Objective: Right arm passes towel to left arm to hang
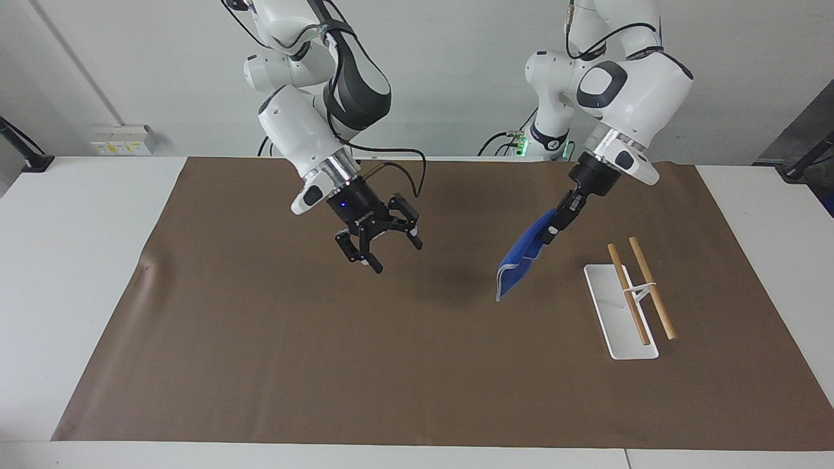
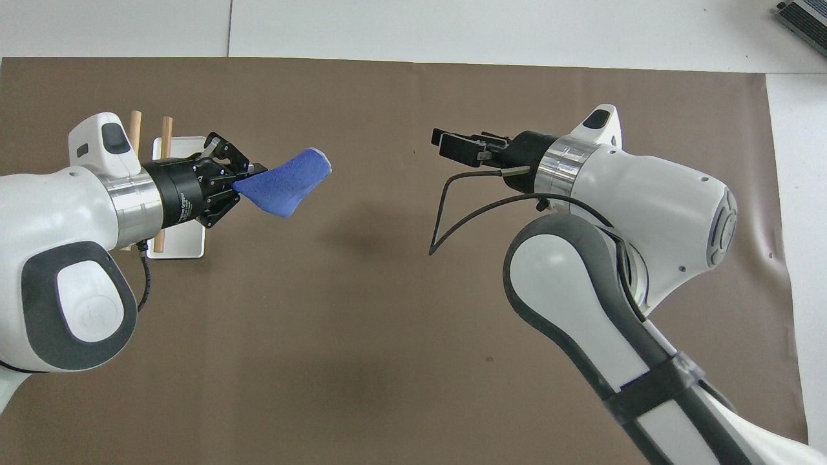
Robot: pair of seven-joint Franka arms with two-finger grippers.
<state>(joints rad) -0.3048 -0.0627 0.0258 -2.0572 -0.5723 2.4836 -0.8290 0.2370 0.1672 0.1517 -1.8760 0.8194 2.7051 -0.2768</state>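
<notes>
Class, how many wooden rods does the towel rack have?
2: two wooden rods lie side by side above the rack's white base, toward the left arm's end. None seems hidden.

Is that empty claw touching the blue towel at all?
Apart. In the facing view the right gripper hangs open over bare brown mat, with a wide stretch of mat showing between it and the towel, which dangles from the left gripper.

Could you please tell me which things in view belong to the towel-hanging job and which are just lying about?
Job: towel, shut in left gripper; open right gripper; rack with two wooden rods.
Lying about: brown mat; wall socket box.
</notes>
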